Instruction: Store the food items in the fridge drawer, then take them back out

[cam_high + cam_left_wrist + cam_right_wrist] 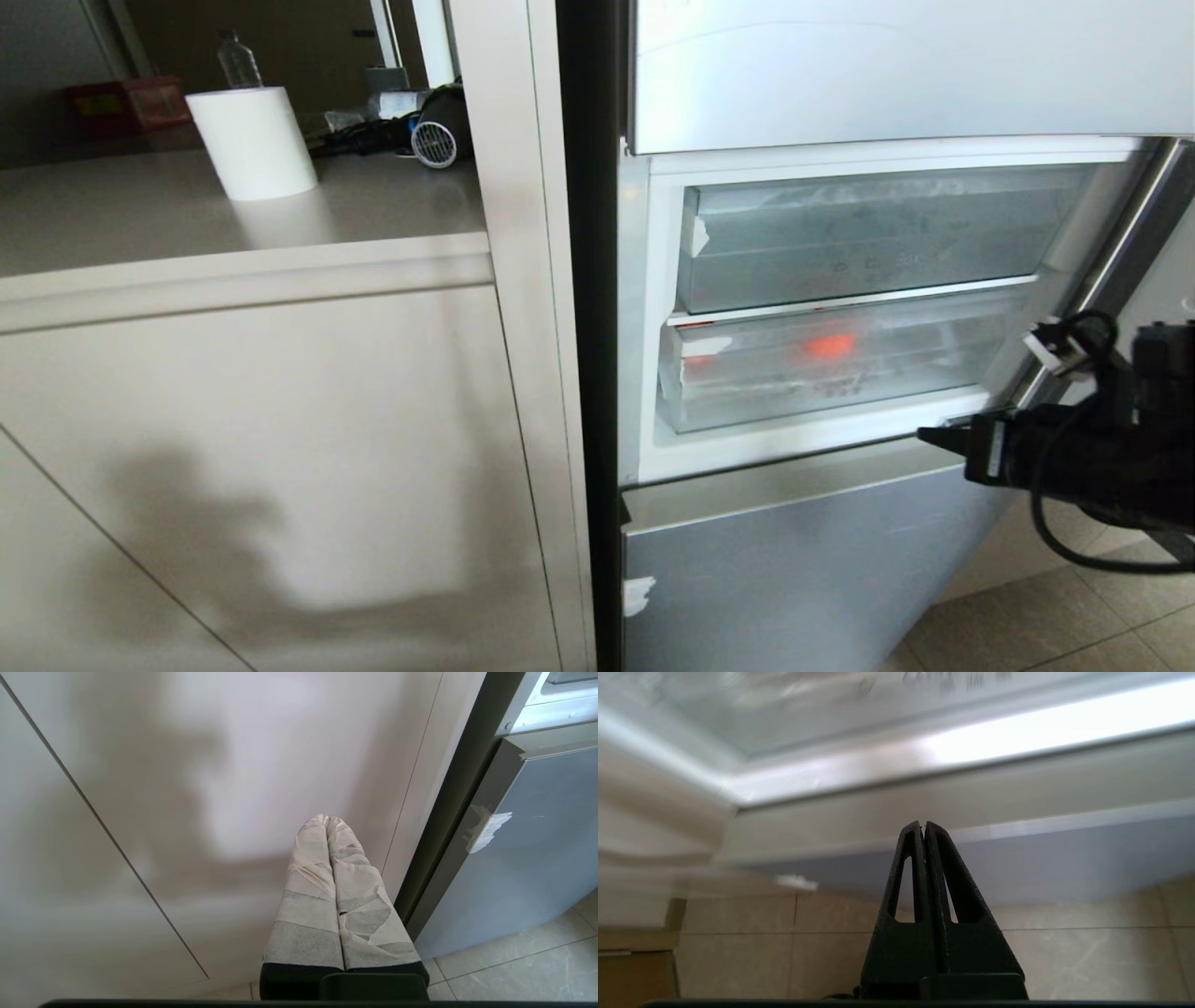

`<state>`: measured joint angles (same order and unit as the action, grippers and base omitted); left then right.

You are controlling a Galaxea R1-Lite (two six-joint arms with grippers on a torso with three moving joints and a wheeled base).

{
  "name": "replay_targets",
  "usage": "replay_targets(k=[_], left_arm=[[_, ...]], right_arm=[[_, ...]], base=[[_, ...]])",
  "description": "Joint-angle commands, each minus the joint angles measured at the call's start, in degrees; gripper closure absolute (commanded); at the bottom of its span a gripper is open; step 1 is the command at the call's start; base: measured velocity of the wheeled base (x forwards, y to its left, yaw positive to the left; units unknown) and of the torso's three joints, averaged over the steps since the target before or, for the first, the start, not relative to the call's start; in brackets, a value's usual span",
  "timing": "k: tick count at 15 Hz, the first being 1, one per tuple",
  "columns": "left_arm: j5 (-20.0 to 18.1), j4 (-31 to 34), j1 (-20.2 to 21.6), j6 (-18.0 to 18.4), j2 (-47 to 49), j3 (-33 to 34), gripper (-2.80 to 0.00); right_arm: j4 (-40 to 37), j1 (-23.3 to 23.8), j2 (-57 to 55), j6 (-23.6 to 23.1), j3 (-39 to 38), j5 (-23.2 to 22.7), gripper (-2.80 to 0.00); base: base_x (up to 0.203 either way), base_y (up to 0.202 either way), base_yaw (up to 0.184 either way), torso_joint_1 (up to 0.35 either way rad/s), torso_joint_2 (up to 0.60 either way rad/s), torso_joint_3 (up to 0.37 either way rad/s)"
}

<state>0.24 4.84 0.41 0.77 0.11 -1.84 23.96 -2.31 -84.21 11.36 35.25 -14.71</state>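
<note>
Your right gripper, pinched shut and empty, hangs below the closed fridge drawer (orange glow inside), so retrieval looks next: hook its lip and pull.

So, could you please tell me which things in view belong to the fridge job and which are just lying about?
Belonging to the job:
- fridge drawer, pushed in
- orange-red food item, a blur through the drawer front
- right gripper, shut, empty, by the fridge sill

Lying about:
- paper roll on the counter
- plastic bottle
- upper bin
- left gripper, shut, parked by the cabinet
</note>
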Motion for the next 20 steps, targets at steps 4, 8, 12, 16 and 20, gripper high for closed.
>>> replay_targets(k=[4,8,12,16,20], left_arm=[[0.02,-0.01,0.02,0.02,-0.02,0.00,0.00],[0.02,0.00,0.02,0.02,-0.02,0.00,0.00],[0.02,0.08,0.02,0.02,-0.02,0.00,0.00],[0.02,-0.01,0.02,0.02,-0.02,0.00,0.00],[0.02,0.05,0.02,0.02,-0.02,0.00,0.00]], right_arm=[[-8.93,1.93,44.13,-5.70,-17.24,3.13,0.00],[-18.33,2.61,72.83,-11.34,-28.97,7.35,0.00],[-22.78,2.75,84.54,-14.06,-34.55,14.06,0.00],[-23.67,2.75,84.29,-14.15,-35.16,14.65,0.00],[-23.79,2.75,84.28,-12.03,-35.16,14.86,0.00]], base=[[0.000,0.000,0.000,0.000,0.00,0.000],[0.000,0.000,0.000,0.000,0.00,0.000],[0.000,0.000,0.000,0.000,0.00,0.000],[0.000,0.000,0.000,0.000,0.00,0.000],[0.000,0.000,0.000,0.000,0.00,0.000]])
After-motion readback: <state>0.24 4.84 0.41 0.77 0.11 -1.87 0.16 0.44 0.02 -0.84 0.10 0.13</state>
